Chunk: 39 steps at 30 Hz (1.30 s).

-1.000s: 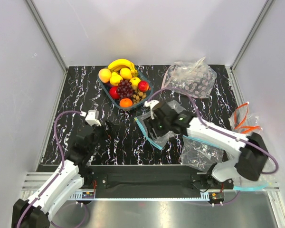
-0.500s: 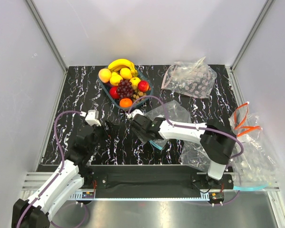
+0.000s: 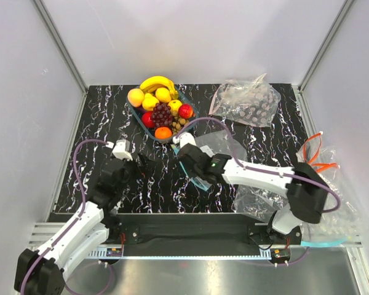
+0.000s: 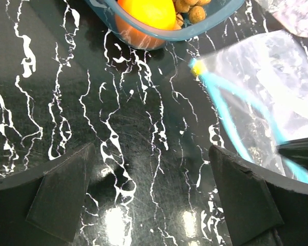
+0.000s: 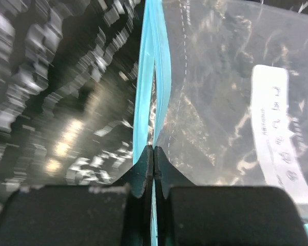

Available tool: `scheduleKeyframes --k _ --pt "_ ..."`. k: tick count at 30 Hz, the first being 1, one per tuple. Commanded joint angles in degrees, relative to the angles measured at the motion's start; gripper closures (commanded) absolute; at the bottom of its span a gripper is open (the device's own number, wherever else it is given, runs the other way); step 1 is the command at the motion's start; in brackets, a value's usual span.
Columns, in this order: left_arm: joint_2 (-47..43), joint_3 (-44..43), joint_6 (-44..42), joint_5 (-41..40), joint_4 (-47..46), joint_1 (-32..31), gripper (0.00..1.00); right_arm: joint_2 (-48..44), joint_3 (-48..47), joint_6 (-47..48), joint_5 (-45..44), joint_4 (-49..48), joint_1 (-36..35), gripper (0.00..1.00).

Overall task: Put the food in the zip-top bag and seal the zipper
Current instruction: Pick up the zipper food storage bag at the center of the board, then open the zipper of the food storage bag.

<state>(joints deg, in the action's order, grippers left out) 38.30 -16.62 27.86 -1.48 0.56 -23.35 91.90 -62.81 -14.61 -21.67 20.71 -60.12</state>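
The food [image 3: 162, 114] is heaped in a blue bowl [image 3: 133, 112] at the back: banana, yellow fruits, grapes, red apples, nuts and an orange [image 4: 146, 15]. In front of the bowl the clear zip-top bag [image 3: 229, 146] lies flat, partly under my right arm. My right gripper [image 5: 154, 154] is shut on its light-blue zipper [image 5: 153, 77], near the middle of the strip. My left gripper [image 4: 154, 179] hovers open over bare table, left of the bag's corner [image 4: 197, 66], holding nothing.
A wrinkled clear bag [image 3: 246, 101] lies at the back right. Another crumpled bag [image 3: 258, 200] sits near the right arm's base, with more plastic and orange clips [image 3: 317, 158] at the right edge. White walls enclose the black marbled table [image 3: 104, 123].
My right gripper has closed onto the zipper strip after swinging across the bag, and the bag has shifted under it. The left arm has barely moved.
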Motion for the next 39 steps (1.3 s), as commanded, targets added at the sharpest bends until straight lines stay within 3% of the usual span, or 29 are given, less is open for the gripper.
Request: scheduleKeyframes --k 1,8,11,15,30,33,38,39 --pt "-1.82 -1.75 2.28 4.26 -2.93 -0.20 0.01 -7.42 1.19 -8.22 1.45 -6.73 -0.35 1.00" --pt "-10.78 -0.16 15.19 16.49 -2.58 -0.29 0.01 -12.88 4.62 -15.44 2.33 -13.85 -0.35 1.00" --pt "-12.28 -2.35 15.91 18.70 -0.74 -0.38 0.01 -13.06 3.57 -16.50 4.09 -14.90 -0.26 1.00" --pt "-9.31 -5.96 14.86 19.05 2.78 -0.38 0.01 -12.53 2.69 -16.76 7.43 -17.10 -0.35 1.00" --pt "1.42 -7.90 16.35 18.08 1.03 -0.46 0.23 -10.60 -1.70 -16.24 11.56 -18.69 -2.11 1.00" --pt "3.79 -8.25 16.44 19.22 -1.69 -0.55 0.37 -9.81 -2.93 -16.06 12.00 -17.38 -2.46 1.00" --pt "6.17 -11.58 13.72 20.11 -1.01 -0.73 0.88 -8.49 -7.58 -14.75 5.70 -8.60 -3.51 1.00" --pt "5.99 -12.81 12.85 18.37 0.66 -0.73 0.93 -8.32 -8.64 -14.14 4.20 -6.41 -3.60 1.00"
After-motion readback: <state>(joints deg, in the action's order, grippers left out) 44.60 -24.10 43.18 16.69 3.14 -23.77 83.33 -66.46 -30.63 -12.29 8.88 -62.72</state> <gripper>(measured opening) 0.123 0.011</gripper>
